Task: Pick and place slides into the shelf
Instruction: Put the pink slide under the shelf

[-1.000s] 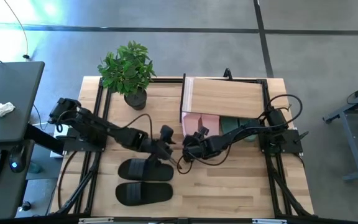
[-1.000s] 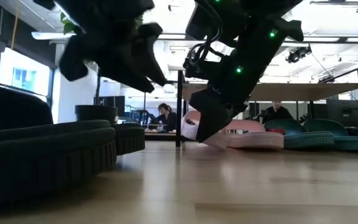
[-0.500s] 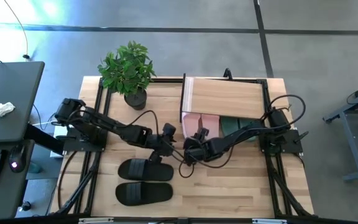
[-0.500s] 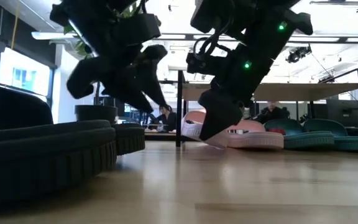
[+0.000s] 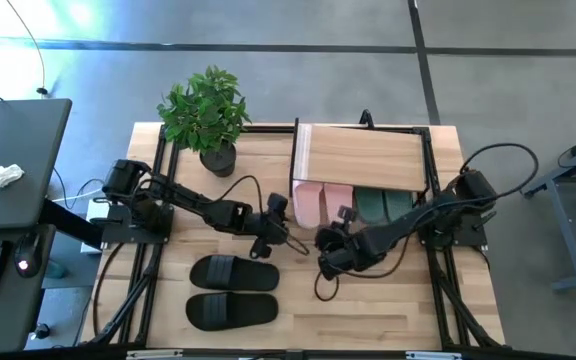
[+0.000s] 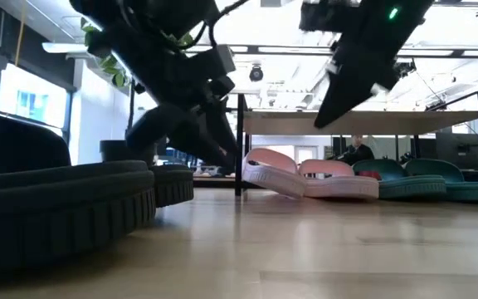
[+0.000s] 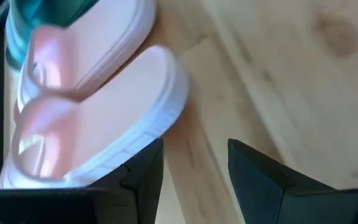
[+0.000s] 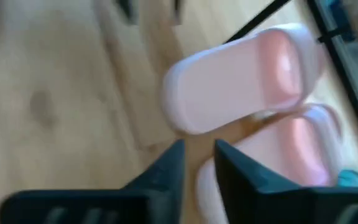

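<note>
Left tool [image 5: 273, 228] open, empty, beside pink slides [image 5: 320, 203] under shelf [image 5: 363, 157], probably to nudge them in; right tool [image 5: 330, 252] nearly shut, clear.

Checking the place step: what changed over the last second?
The right pincer rose near the pink slide and began to close; the slide now lies under the shelf beside its mate. The left pincer moved toward the shelf. The black slides and plant stayed put.

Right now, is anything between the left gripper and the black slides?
Nothing visible. The left gripper hangs over bare table by the pink slides, fingers apart and holding nothing. The right gripper sits off to the side.
</note>
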Tool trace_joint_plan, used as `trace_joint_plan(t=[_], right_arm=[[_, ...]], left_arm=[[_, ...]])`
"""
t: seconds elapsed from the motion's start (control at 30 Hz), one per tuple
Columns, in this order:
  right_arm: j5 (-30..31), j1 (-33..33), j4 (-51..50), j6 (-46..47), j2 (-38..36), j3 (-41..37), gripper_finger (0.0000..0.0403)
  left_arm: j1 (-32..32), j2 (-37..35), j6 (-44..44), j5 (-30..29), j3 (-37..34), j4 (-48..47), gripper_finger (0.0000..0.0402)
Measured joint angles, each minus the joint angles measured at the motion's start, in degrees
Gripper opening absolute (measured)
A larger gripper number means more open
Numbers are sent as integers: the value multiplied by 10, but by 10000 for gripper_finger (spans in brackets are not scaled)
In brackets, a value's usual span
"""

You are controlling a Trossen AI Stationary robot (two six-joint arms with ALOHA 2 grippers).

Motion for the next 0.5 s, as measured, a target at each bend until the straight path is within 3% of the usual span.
trace_joint_plan(t=[0.13, 0.23, 0.37, 0.5], right_arm=[[-31, 1, -4, 9, 3, -1, 9], [-45, -11, 45, -6, 5, -39, 11], [-91, -37, 187, -49, -8, -113, 2], [-88, -52, 252, -72, -16, -151, 1]], left_arm=[[21, 1, -4, 17, -1, 10, 163], [32, 10, -16, 29, -1, 18, 163], [36, 15, -18, 40, 1, 34, 163], [35, 27, -17, 41, 0, 47, 163]])
